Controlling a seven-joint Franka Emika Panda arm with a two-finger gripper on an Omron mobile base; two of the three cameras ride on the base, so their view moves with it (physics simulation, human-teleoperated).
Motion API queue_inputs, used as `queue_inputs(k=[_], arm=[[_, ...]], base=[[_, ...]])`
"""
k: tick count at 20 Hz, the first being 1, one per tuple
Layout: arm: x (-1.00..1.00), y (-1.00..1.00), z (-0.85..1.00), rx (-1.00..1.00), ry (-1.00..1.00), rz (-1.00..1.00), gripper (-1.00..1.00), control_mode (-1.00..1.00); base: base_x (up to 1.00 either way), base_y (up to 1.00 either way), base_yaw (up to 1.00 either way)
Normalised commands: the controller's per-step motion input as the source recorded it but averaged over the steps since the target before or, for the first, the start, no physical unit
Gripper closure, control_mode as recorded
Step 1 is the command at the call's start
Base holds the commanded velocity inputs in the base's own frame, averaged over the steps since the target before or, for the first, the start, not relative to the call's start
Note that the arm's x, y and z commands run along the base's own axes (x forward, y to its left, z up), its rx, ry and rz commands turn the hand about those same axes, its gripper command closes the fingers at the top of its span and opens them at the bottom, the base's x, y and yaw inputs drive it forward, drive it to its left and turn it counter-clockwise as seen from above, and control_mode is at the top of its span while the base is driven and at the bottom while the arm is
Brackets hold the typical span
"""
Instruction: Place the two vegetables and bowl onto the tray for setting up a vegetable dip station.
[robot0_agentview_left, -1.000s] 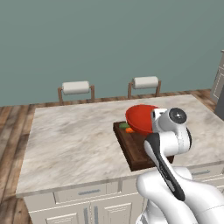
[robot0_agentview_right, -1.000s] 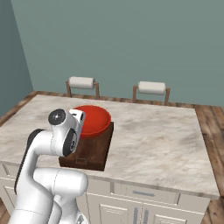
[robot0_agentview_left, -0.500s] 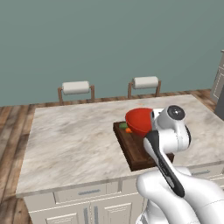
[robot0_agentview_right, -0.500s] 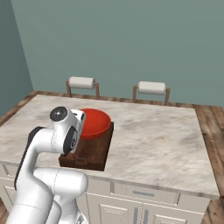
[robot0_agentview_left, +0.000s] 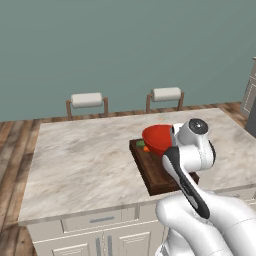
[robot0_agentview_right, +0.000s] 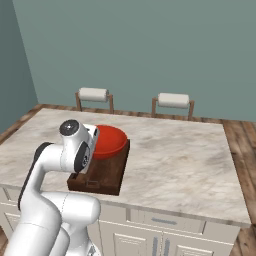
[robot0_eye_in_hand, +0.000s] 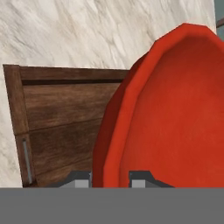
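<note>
Red-orange round shallow bowl (robot0_eye_in_hand: 175, 113) gripped at its rim by the tool (robot0_eye_in_hand: 110, 178), over the dark brown wooden tray (robot0_agentview_left: 157, 170); carrot (robot0_agentview_left: 146, 149) and green vegetable (robot0_agentview_left: 140, 143) already aboard; release remains.

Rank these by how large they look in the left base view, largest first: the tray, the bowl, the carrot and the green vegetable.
1. tray
2. bowl
3. carrot and green vegetable: both show as tiny slivers beside the bowl, too much hidden to rank against each other.
</note>
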Motion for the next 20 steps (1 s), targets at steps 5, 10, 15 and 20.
queue_inputs(k=[5, 10, 15, 20], arm=[[0.10, 0.00, -0.01, 0.00, 0.03, 0.01, 1.00, -1.00], [0.02, 0.00, -0.01, 0.00, 0.05, 0.02, 1.00, -1.00], [0.00, 0.00, -0.02, 0.00, 0.07, 0.04, 1.00, -1.00], [0.00, 0.00, -0.07, 0.00, 0.05, 0.04, 1.00, -1.00]], base=[[0.00, 0.00, 0.00], [0.00, 0.00, 0.00], [0.00, 0.00, 0.00], [0.00, 0.00, 0.00]])
